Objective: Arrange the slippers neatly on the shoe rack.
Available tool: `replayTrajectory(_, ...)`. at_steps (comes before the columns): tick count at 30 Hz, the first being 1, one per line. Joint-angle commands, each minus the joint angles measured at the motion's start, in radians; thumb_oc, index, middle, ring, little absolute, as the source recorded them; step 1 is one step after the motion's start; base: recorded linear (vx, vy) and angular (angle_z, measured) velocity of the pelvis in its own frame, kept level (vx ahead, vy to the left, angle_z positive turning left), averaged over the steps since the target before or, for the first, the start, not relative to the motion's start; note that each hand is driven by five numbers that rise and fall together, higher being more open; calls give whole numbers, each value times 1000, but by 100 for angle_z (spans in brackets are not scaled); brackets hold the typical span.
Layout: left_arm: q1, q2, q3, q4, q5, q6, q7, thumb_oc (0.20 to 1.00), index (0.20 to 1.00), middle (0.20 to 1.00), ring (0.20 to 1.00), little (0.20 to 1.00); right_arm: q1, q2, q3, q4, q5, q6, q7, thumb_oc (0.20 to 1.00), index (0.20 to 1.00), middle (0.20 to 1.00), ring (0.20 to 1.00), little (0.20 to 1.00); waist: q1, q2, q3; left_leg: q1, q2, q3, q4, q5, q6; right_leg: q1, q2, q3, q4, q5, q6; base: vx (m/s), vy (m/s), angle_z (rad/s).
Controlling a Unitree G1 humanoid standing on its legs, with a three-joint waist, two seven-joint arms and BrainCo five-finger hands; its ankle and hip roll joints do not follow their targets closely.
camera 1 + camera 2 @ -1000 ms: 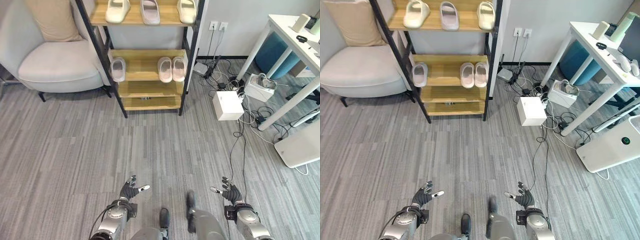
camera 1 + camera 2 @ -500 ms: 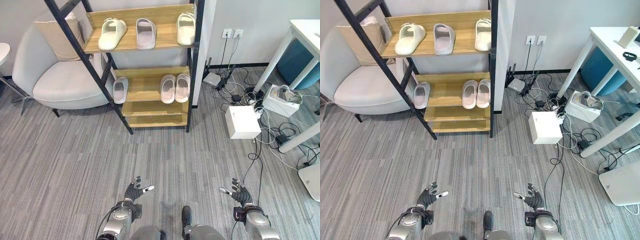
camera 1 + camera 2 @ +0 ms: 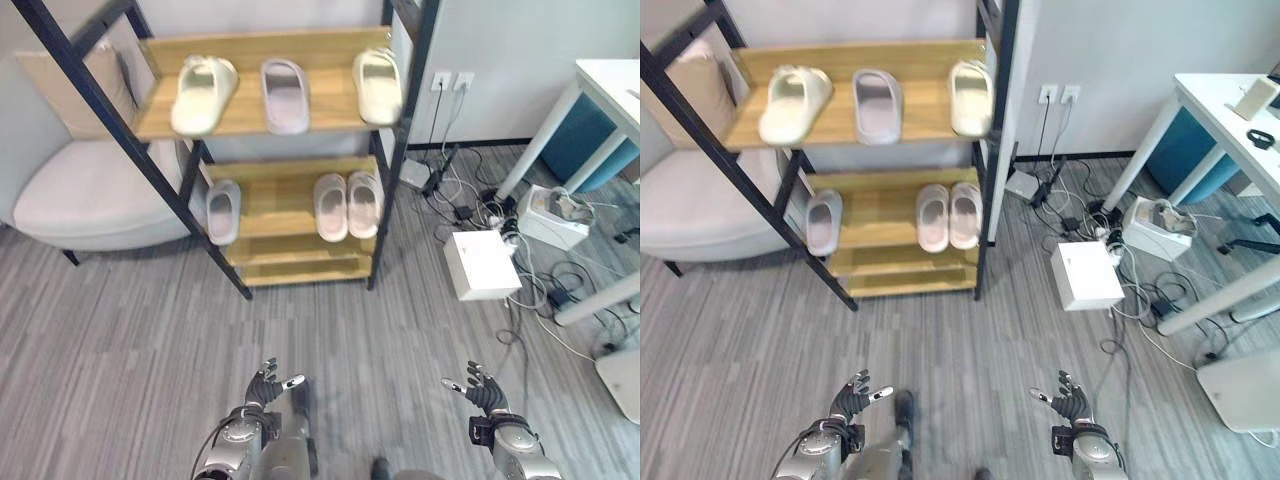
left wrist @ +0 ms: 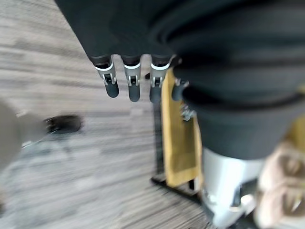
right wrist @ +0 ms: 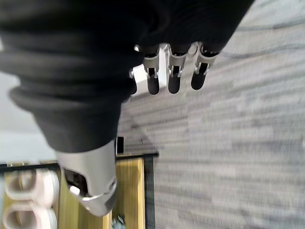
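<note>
Six slippers already sit on the shoe rack (image 3: 300, 190): three spread apart on the top shelf, a pink pair (image 3: 348, 205) and a lone slipper (image 3: 222, 211) on the middle one. Both the left hand (image 3: 262, 385) and right hand (image 3: 482, 388) hang low with fingers relaxed and empty. Approach squarely, then probably slide the lone slipper toward the pair, toes aligned.

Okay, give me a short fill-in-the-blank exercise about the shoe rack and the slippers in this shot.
1. The top shelf of the shoe rack holds ____ slippers.
2. On the middle shelf, the pink pair sits side by side while one grey slipper lies alone at the robot's ____ end.
3. Both the left robot hand and the right robot hand are open and hold ____.
4. The white box sits on the ____.

Missing words: three; left; nothing; floor
</note>
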Motion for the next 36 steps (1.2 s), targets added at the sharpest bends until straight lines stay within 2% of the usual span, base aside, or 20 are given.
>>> replayTrajectory(1,-21,28,-11,-45,-13,-32,3,1000,1000,1000,1000,1000,-31,-6,-8,-61,-17,-29,-2,1000,1000,1000,1000,1000,33,-46,-28,-15,16,-17,49,-88,-64,-73,-131,15,81,120,80,225,265,-1)
replayTrajectory(3,-18,34,-24,-68,-13,-28,-1,1000,1000,1000,1000,1000,-36,1,-8,-65,-14,-29,-4,1000,1000,1000,1000,1000,33,-47,-28,18,-22,-12,37,-109,-34,-116,-167,23,194,221,88,208,284,4)
replayTrajectory(7,-14,43,-34,-94,-7,-25,-6,1000,1000,1000,1000,1000,-35,15,-6,-84,-7,-30,-5,1000,1000,1000,1000,1000,23,-28,-13,81,-38,-28,8,-135,-14,-196,-166,19,330,259,67,162,190,12)
replayTrajectory(10,-26,58,-43,-110,-4,-30,-12,1000,1000,1000,1000,1000,-51,24,7,-89,1,-35,-2,1000,1000,1000,1000,1000,-7,-1,26,143,-26,-55,-7,-162,-19,-312,-76,-32,265,151,40,184,66,16)
replayTrajectory(11,-26,58,-43,-110,-4,-30,-12,1000,1000,1000,1000,1000,-51,24,7,-89,1,-35,-2,1000,1000,1000,1000,1000,-9,-1,30,148,-26,-58,-7,-164,-20,-307,-76,-35,267,147,39,194,-18,33)
replayTrajectory(12,-34,60,-41,-109,-3,-29,-14,1000,1000,1000,1000,1000,-58,29,11,-83,6,-37,-3,1000,1000,1000,1000,1000,-23,-4,48,180,-29,-76,-7,-179,-22,-337,-40,-48,198,141,41,230,-37,41)
replayTrajectory(17,-41,54,-25,-104,10,-28,-18,1000,1000,1000,1000,1000,-50,25,8,-77,-5,-40,-7,1000,1000,1000,1000,1000,-52,-17,58,250,-48,-111,-7,-216,-31,-397,26,-92,56,192,48,235,-46,28)
replayTrajectory(20,-38,51,-21,-97,14,-28,-22,1000,1000,1000,1000,1000,-40,22,1,-78,-6,-40,-5,1000,1000,1000,1000,1000,-56,-20,50,273,-53,-122,-7,-230,-35,-383,30,-112,35,197,41,233,-87,21)
replayTrajectory(21,-27,41,-25,-77,30,-25,-31,1000,1000,1000,1000,1000,-30,19,-3,-59,-1,-42,1,1000,1000,1000,1000,1000,-53,-20,27,291,-47,-116,5,-250,-40,-334,36,-105,4,183,26,358,-167,26)
replayTrajectory(23,-20,34,-20,-75,18,-22,-33,1000,1000,1000,1000,1000,-28,8,-6,-57,3,-44,2,1000,1000,1000,1000,1000,-47,-17,19,280,-39,-110,94,-260,-59,-294,44,-97,-9,172,11,256,-148,10)
replayTrajectory(24,-17,32,-20,-72,12,-23,-33,1000,1000,1000,1000,1000,-27,0,-8,-62,13,-48,5,1000,1000,1000,1000,1000,-45,-18,23,259,-36,-105,171,-245,-80,-272,46,-94,-12,164,-1,151,-158,-6)
replayTrajectory(25,-25,27,-25,-67,-4,-25,-29,1000,1000,1000,1000,1000,-29,-17,-9,-71,21,-52,6,1000,1000,1000,1000,1000,-34,-26,45,190,-48,-115,316,-206,-109,-242,38,-88,-9,152,-19,90,-118,-6)
replayTrajectory(27,-31,26,-26,-65,-9,-26,-24,1000,1000,1000,1000,1000,-32,-25,-7,-72,23,-49,7,1000,1000,1000,1000,1000,-27,-30,53,158,-59,-131,369,-188,-117,-230,34,-85,-9,145,-28,103,-70,0)
replayTrajectory(29,-34,24,-22,-55,-19,-28,-18,1000,1000,1000,1000,1000,-31,-32,-6,-68,20,-47,7,1000,1000,1000,1000,1000,-19,-37,57,121,-45,-128,330,-201,-108,-210,24,-83,-28,139,-25,142,-16,-9)
replayTrajectory(30,-31,25,-17,-52,-25,-27,-16,1000,1000,1000,1000,1000,-30,-33,-6,-66,22,-46,10,1000,1000,1000,1000,1000,-15,-44,52,116,-20,-109,268,-224,-97,-200,15,-81,-39,133,-19,137,38,5)
replayTrajectory(31,-29,27,-18,-58,-25,-27,-15,1000,1000,1000,1000,1000,-27,-34,-8,-56,23,-45,10,1000,1000,1000,1000,1000,-9,-46,47,99,7,-107,220,-212,-95,-198,9,-84,-39,130,-13,184,55,13)
replayTrajectory(32,-27,28,-20,-56,-22,-25,-14,1000,1000,1000,1000,1000,-26,-36,-8,-57,22,-45,7,1000,1000,1000,1000,1000,-5,-46,46,99,23,-112,186,-196,-95,-193,7,-86,-37,124,-11,170,74,3)
replayTrajectory(34,-26,30,-26,-55,-10,-21,-6,1000,1000,1000,1000,1000,-27,-41,-1,-61,11,-45,2,1000,1000,1000,1000,1000,6,-35,44,63,74,-156,86,-102,-111,-182,9,-80,-43,112,-6,177,133,-13)
replayTrajectory(35,-27,29,-24,-47,-1,-12,-3,1000,1000,1000,1000,1000,-22,-46,-4,-67,9,-40,0,1000,1000,1000,1000,1000,2,-27,44,66,92,-145,54,-68,-126,-168,3,-79,-43,101,-3,137,134,-5)
replayTrajectory(36,-27,29,-24,-47,-1,-12,-3,1000,1000,1000,1000,1000,-22,-46,-4,-68,9,-40,0,1000,1000,1000,1000,1000,2,-27,45,67,92,-145,52,-68,-127,-167,3,-78,-43,101,-3,174,218,7)
